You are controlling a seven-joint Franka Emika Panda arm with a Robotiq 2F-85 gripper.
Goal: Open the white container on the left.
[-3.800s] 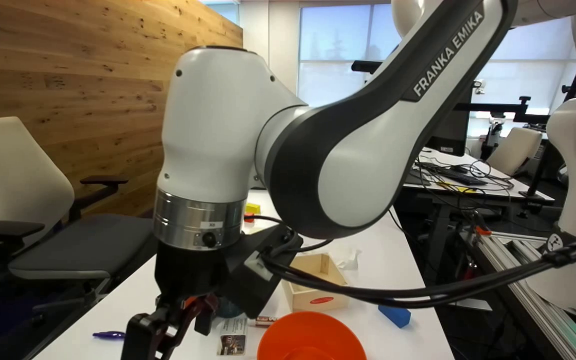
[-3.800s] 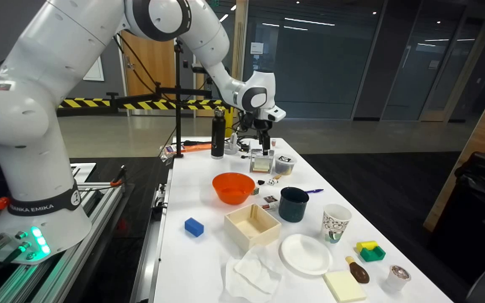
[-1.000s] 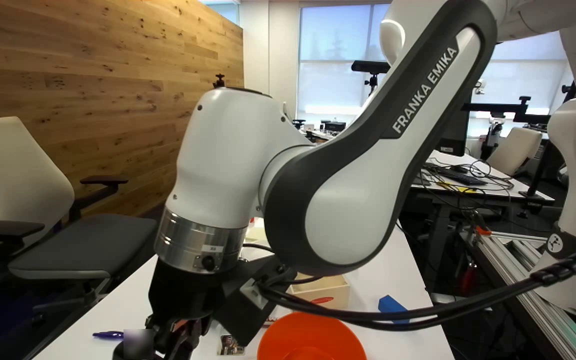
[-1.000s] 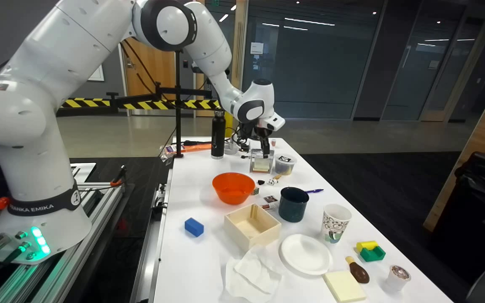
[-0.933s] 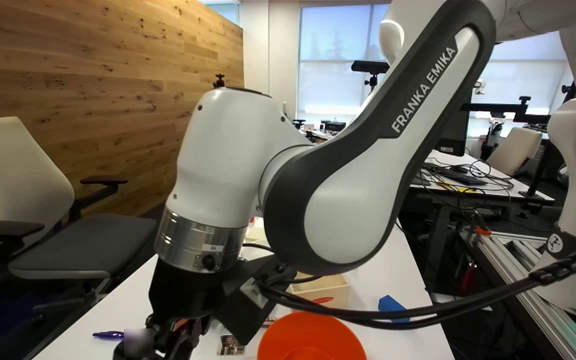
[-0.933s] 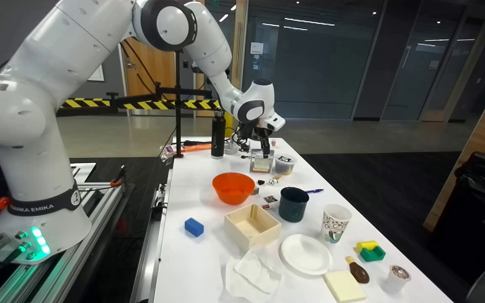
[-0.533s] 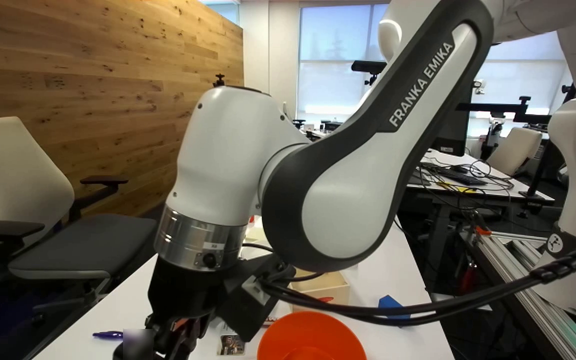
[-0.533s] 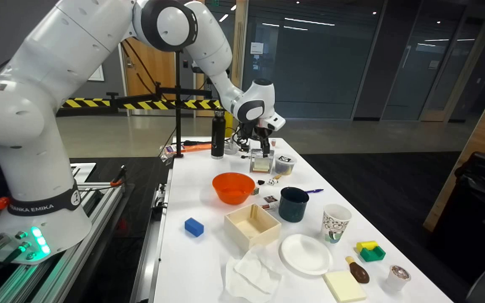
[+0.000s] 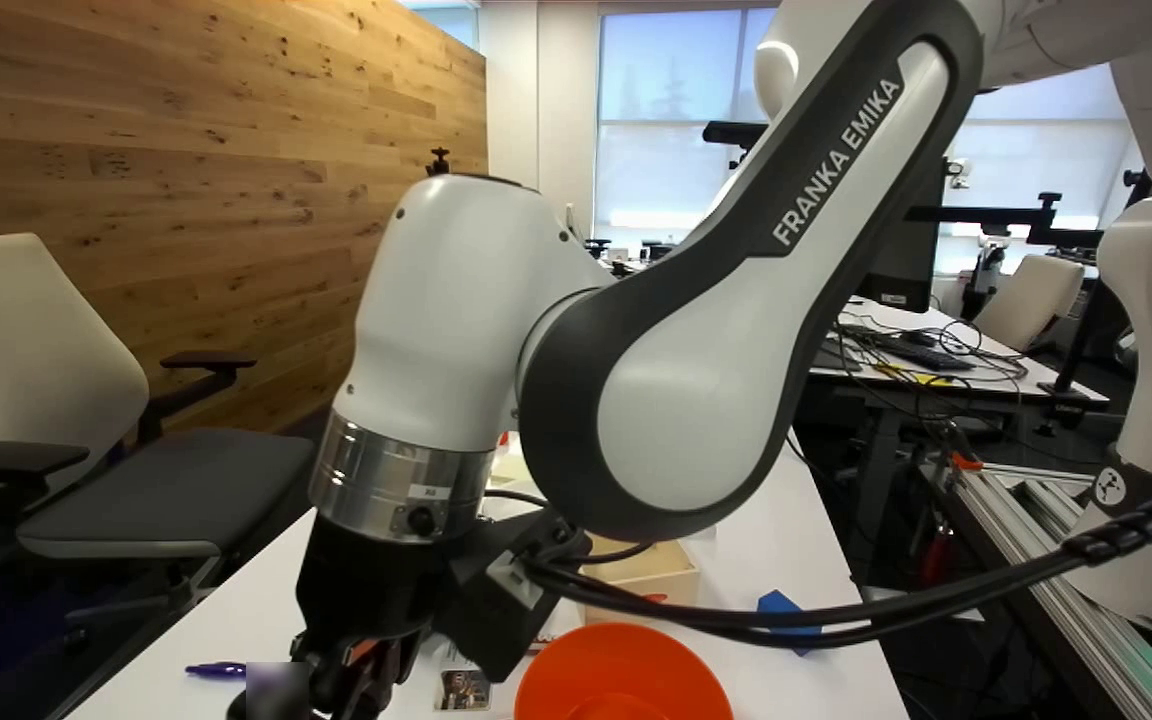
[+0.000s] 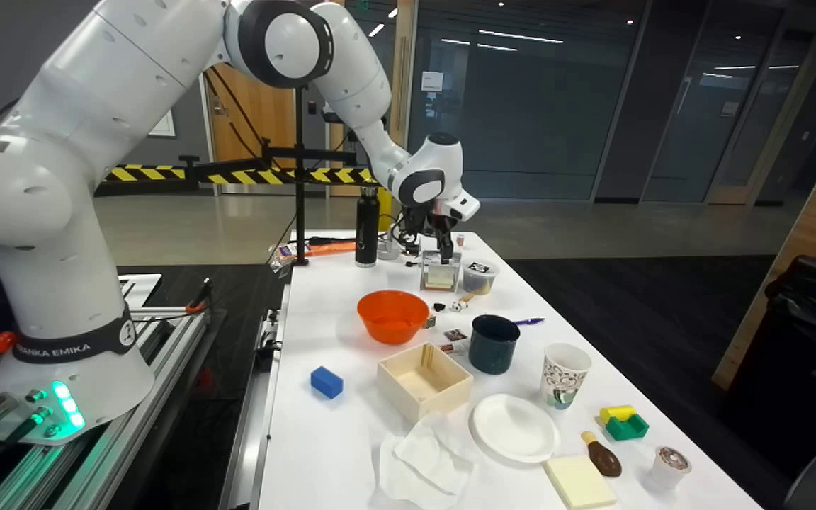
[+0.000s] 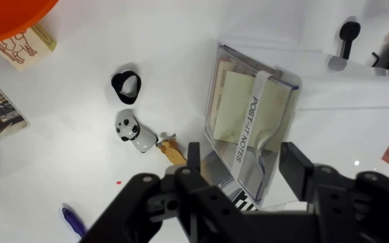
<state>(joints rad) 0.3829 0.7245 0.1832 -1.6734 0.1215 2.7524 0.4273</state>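
Note:
A clear, whitish plastic box (image 11: pixel 236 104) with a white label strip reading POST-IT NOTES (image 11: pixel 250 121) is the thing that best fits the white container. Pale yellow notes show through its clear plastic. In an exterior view the box (image 10: pixel 440 276) stands near the far end of the table. My gripper (image 11: pixel 241 152) points down over it, the box's narrow end lying between the two separated fingers. A gap shows beside the left finger; whether the right finger touches the box's edge I cannot tell. In an exterior view the gripper (image 10: pixel 446 256) reaches the box's top.
Right beside the box stands a round lidded tub (image 10: pixel 479 278). A black heart-shaped ring (image 11: pixel 126 87), a panda figure (image 11: pixel 135 134) and an orange bowl (image 10: pixel 393 316) lie nearer the table's middle. A black bottle (image 10: pixel 367 227) stands at the back edge.
Compared with the oldest frames, my arm has come down and tilted, bringing the gripper lower at the box. Over the last second only the upper arm has shifted slightly.

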